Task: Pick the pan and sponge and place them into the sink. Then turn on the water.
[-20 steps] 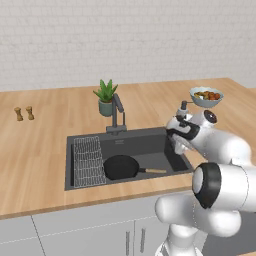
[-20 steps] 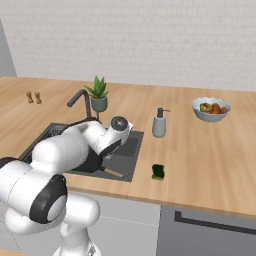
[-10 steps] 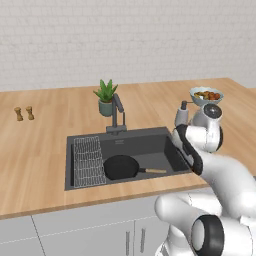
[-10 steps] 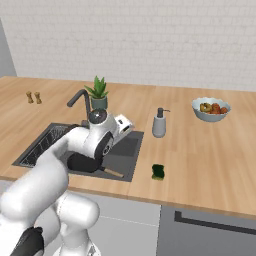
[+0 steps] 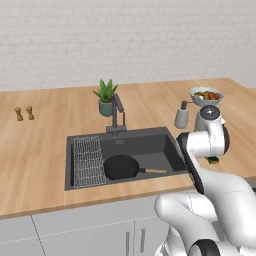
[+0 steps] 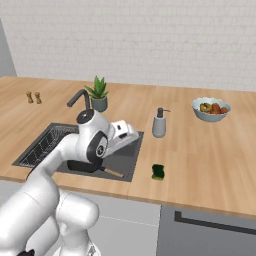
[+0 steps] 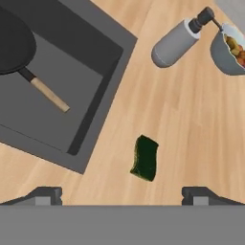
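The black pan [image 5: 120,166] lies in the dark grey sink [image 5: 150,142], its wooden handle [image 7: 48,95] pointing to the sink's right wall. The small dark green sponge [image 7: 145,158] rests on the wooden counter just right of the sink, also seen as sponge [image 6: 158,171]. My gripper [image 7: 122,195] hangs above the counter close to the sponge, jaws wide open with nothing between them. In the right base view the gripper [image 6: 129,135] is over the sink's right edge. The tap [image 5: 118,112] stands behind the basin; no water stream shows.
A grey soap dispenser [image 7: 177,43] and a fruit bowl [image 7: 229,50] stand on the counter beyond the sponge. A potted plant [image 5: 105,97] sits by the tap, two small shakers [image 5: 24,113] at far left. A wire rack [image 5: 87,160] fills the sink's left part.
The arm has swung right, from over the sink toward the counter where the sponge lies. The pan has stayed in the sink, and the jaws have stayed open.
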